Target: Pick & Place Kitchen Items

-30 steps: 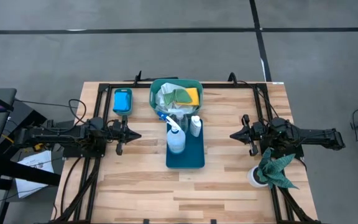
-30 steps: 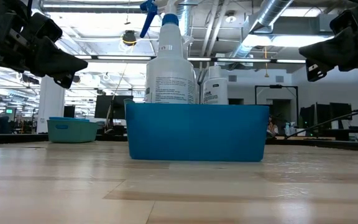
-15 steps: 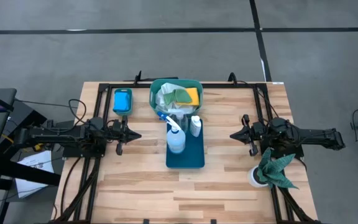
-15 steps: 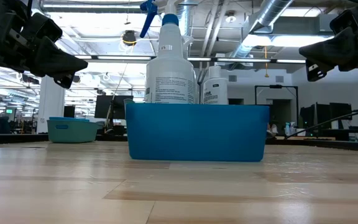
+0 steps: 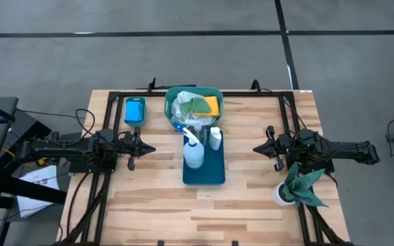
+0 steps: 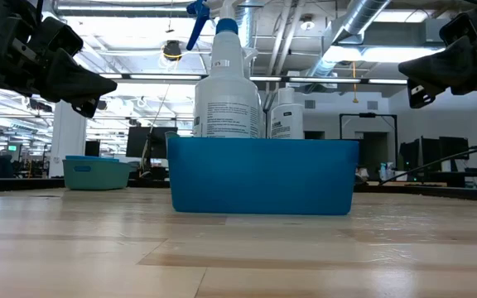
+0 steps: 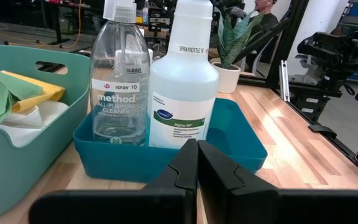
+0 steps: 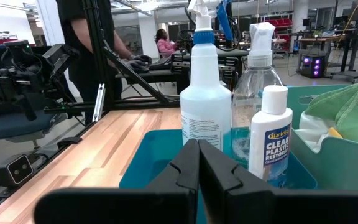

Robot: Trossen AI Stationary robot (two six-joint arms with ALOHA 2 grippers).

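Wooden table in open workshop

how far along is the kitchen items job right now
Looks done: three bottles stand in the blue tray, cloths fill the teal basket. In hand: nothing; left gripper and right gripper hover shut beside the tray. Possibly left: the blue sponge in its small bin.

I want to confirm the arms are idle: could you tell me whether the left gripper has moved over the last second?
No. In the high view the left gripper points at the same spot beside the blue tray, fingers shut, as before.
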